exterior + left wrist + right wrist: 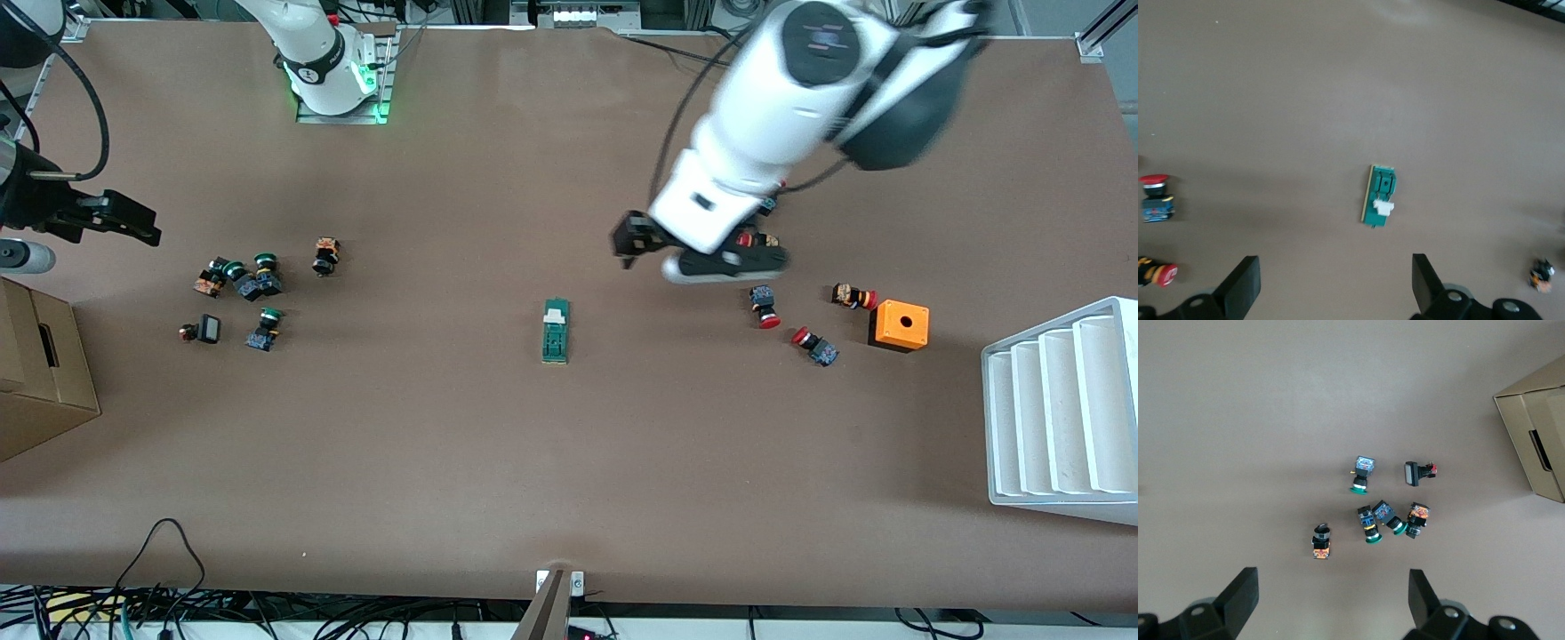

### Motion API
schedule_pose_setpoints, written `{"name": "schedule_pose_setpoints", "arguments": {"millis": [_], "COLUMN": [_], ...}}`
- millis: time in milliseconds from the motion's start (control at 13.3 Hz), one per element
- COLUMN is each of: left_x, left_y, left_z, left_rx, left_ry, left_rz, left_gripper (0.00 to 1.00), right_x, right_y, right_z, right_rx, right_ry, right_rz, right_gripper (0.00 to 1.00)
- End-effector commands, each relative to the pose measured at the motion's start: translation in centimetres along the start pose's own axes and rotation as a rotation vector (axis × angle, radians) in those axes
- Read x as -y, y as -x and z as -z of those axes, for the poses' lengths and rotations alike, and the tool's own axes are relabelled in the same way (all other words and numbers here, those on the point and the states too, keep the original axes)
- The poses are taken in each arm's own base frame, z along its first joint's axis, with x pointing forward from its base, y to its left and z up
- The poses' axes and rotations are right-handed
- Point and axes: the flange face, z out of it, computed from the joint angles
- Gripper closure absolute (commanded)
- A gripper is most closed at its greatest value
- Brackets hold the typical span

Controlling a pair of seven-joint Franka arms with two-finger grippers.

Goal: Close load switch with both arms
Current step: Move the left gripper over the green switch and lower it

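The load switch (pixel 556 331) is a narrow dark-green block with a white tab at the end toward the robots' bases. It lies flat near the middle of the table and also shows in the left wrist view (pixel 1379 195). My left gripper (pixel 629 240) is open and empty, up in the air over bare table between the switch and the red-capped buttons; in its own view (pixel 1335 283) the switch lies ahead of the fingers. My right gripper (pixel 133 227) is open and empty, over the right arm's end of the table; in its own view (pixel 1331 600) it looks down on the green-capped buttons.
Several green-capped buttons (pixel 242 280) (pixel 1385 517) lie toward the right arm's end. Several red-capped buttons (pixel 765 307) (pixel 1155 197) and an orange box with a hole (pixel 900 325) lie toward the left arm's end. A white ribbed tray (pixel 1062 409) and a cardboard box (pixel 40 373) (pixel 1538 433) stand at the table's ends.
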Motion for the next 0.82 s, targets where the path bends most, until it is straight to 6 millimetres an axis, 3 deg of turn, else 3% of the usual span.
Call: {"name": "schedule_pose_setpoints", "arguments": {"millis": [0, 150, 375, 525, 750], "left_x": [-4.6, -7.7, -10.3, -10.2, -9.0], "left_y": [4.6, 8.3, 14.3, 17.2, 19.8], "left_z": [-2.8, -6.5, -13.0, -18.1, -25.1], "left_rx": [-0.120, -0.207, -0.388, -0.528, -0.671], "left_ry": [-0.063, -0.054, -0.062, -0.068, -0.059], "left_rz": [0.005, 0.021, 0.014, -0.011, -0.044], "left_gripper": [0.00, 0.00, 0.00, 0.00, 0.00], "right_x": [-0.6, -0.3, -0.5, 0.3, 0.5], "right_y": [-0.1, -0.1, -0.1, -0.1, -0.6], "right_z": [0.5, 0.6, 0.6, 0.0, -0.9], "right_rx": [0.005, 0.004, 0.004, 0.017, 0.032], "right_ry": [0.007, 0.009, 0.014, 0.027, 0.023], "right_rz": [-0.007, -0.021, -0.016, 0.010, 0.023], "right_gripper": [0.01, 0.01, 0.01, 0.01, 0.01]}}
